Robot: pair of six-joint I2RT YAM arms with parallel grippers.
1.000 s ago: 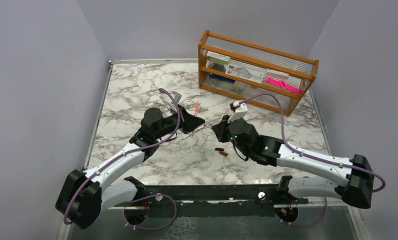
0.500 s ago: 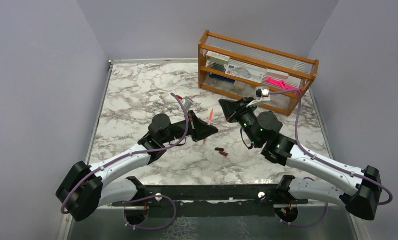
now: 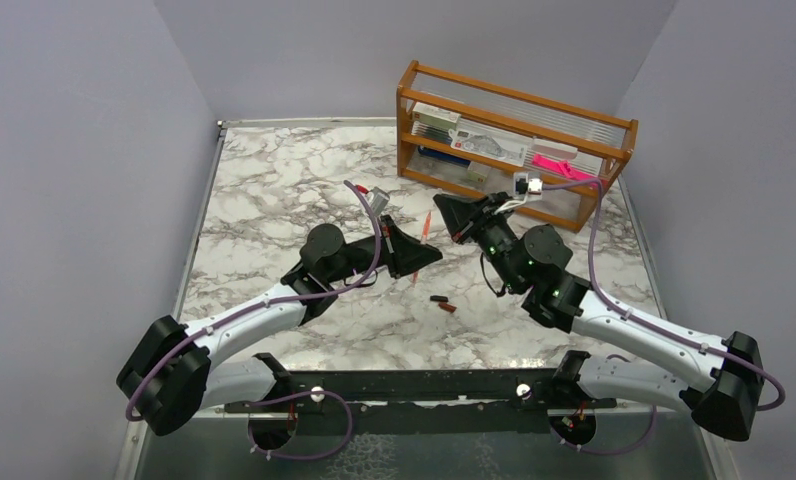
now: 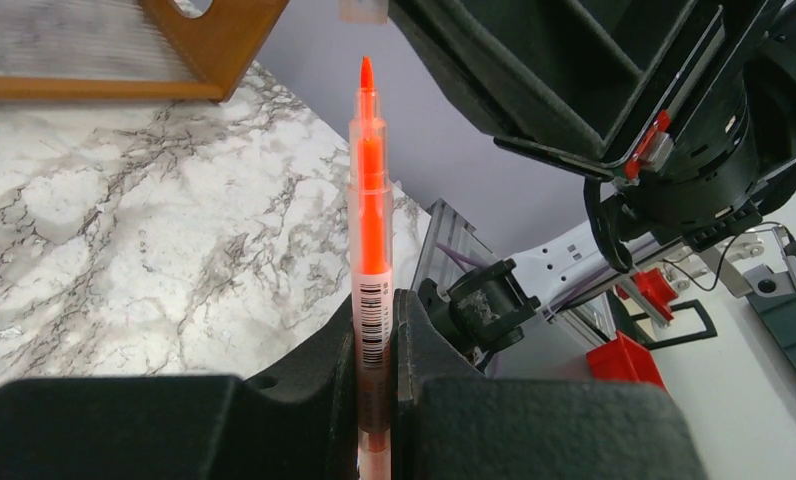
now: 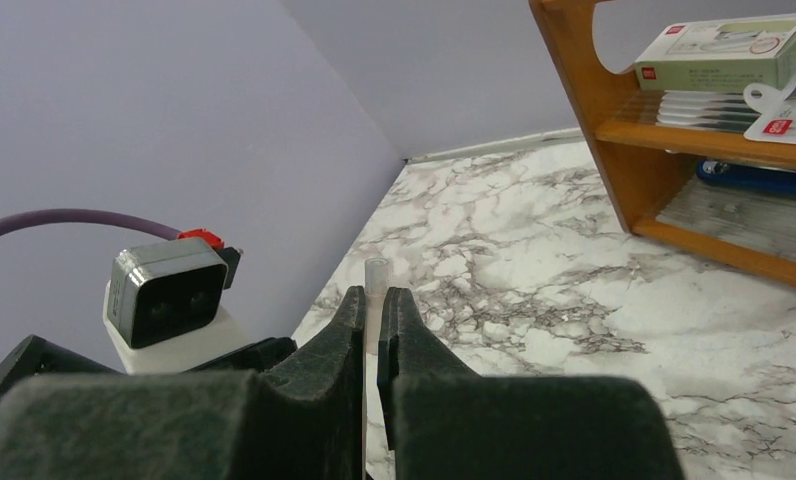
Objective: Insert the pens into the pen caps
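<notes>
- Left gripper clamps the orange pen, its tip pointing upward.
- Right gripper is closed narrow on a small clear tube.
- Black cap and red cap lie on the counter.

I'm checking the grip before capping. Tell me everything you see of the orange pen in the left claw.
The orange pen is a slim, translucent orange-red stick, plastic by its look, uncapped, its pointed tip bare. A barcode label wraps its lower barrel. The left claw pinches it there from both sides; it points away from the wrist, touching nothing else.
</notes>
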